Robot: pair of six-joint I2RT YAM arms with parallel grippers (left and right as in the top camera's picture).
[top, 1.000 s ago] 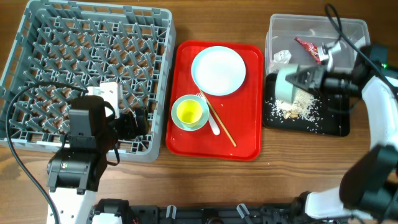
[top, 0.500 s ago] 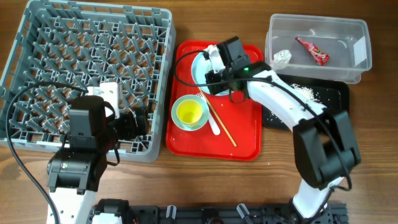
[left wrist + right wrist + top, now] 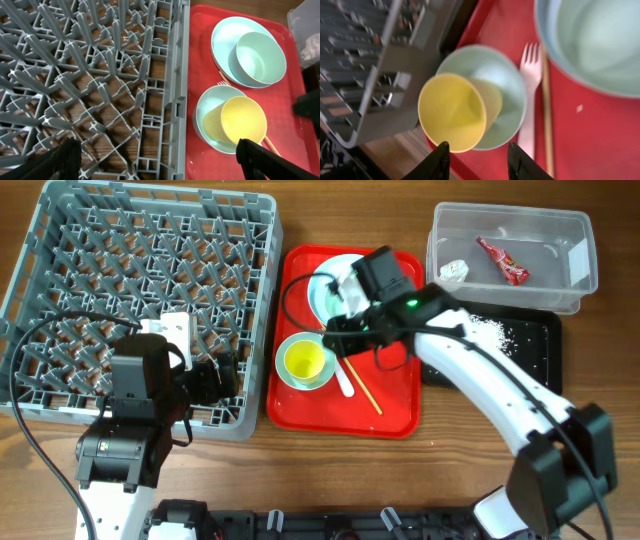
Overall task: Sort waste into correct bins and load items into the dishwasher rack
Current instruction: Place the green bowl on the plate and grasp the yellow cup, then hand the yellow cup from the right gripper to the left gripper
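On the red tray, a yellow cup [image 3: 305, 361] [image 3: 452, 111] sits inside a mint bowl [image 3: 322, 345] [image 3: 507, 100]. My right gripper [image 3: 335, 332] [image 3: 477, 161] hovers just above and beside them, open, with nothing between its fingers. A second mint bowl [image 3: 260, 59] [image 3: 600, 40] rests on the pale plate [image 3: 325, 285] [image 3: 225, 37]. White fork [image 3: 343, 380] [image 3: 530, 95] and chopsticks [image 3: 362, 388] [image 3: 547, 110] lie beside the cup. My left gripper [image 3: 215, 375] [image 3: 160, 165] stands wide open over the grey dishwasher rack's [image 3: 140, 290] near right edge.
The clear tub [image 3: 510, 255] at the back right holds a red wrapper [image 3: 500, 260] and a white tissue [image 3: 453, 272]. In front of it the black tray [image 3: 520, 360] carries white crumbs [image 3: 490, 330]. My right arm spans the red tray [image 3: 300, 415] and the black tray.
My right arm swung from the black tray, carrying a mint bowl, to the red tray. The bowl now sits on the plate, and the gripper has opened near the yellow cup.
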